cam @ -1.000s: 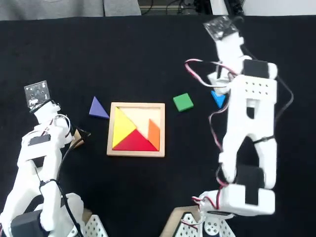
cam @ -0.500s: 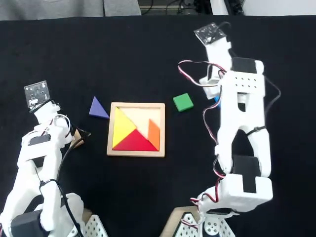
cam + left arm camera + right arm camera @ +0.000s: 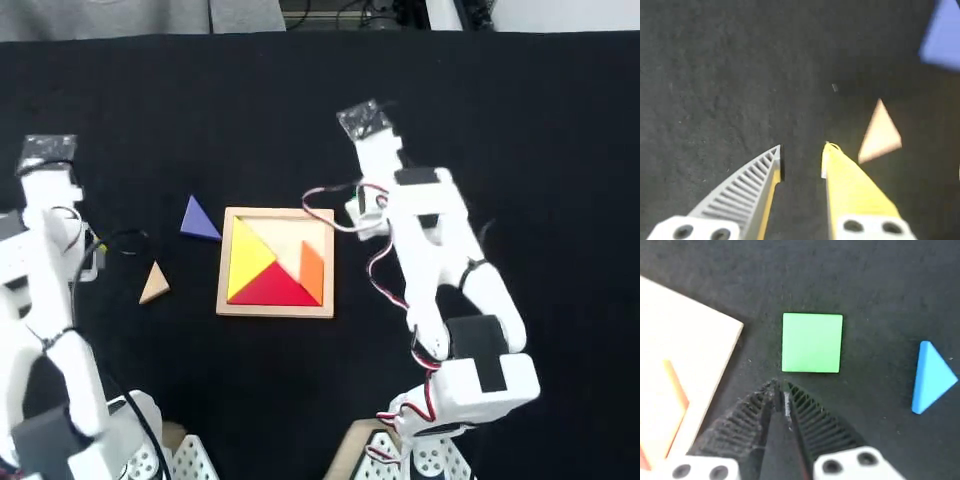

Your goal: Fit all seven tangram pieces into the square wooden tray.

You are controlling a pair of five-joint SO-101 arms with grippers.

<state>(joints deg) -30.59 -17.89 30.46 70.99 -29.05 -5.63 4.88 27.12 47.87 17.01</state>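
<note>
Moved: the right arm has been swung over the green square [image 3: 812, 342]; the left arm has been drawn back, uncovering the tan triangle [image 3: 154, 284].
Right gripper [image 3: 781, 392]: pressed closed, empty, just short of the square; blue triangle [image 3: 930, 377] nearby.
Left gripper [image 3: 802, 149]: slightly parted, empty, beside the tan triangle.
Tray [image 3: 276, 213]: yellow triangle [image 3: 248, 262], red triangle [image 3: 275, 290] and orange piece [image 3: 313, 270] are seated; purple triangle [image 3: 198, 220] lies outside.

Matt black cloth [image 3: 865, 275] with a felt-like nap lies under the right gripper [image 3: 781, 389], whose ribbed fingers [image 3: 740, 425] look like matt plastic. Just ahead of it the green square [image 3: 812, 342] is smooth and satiny, and the tray [image 3: 685, 335] to one side is pale, smooth wood.
</note>
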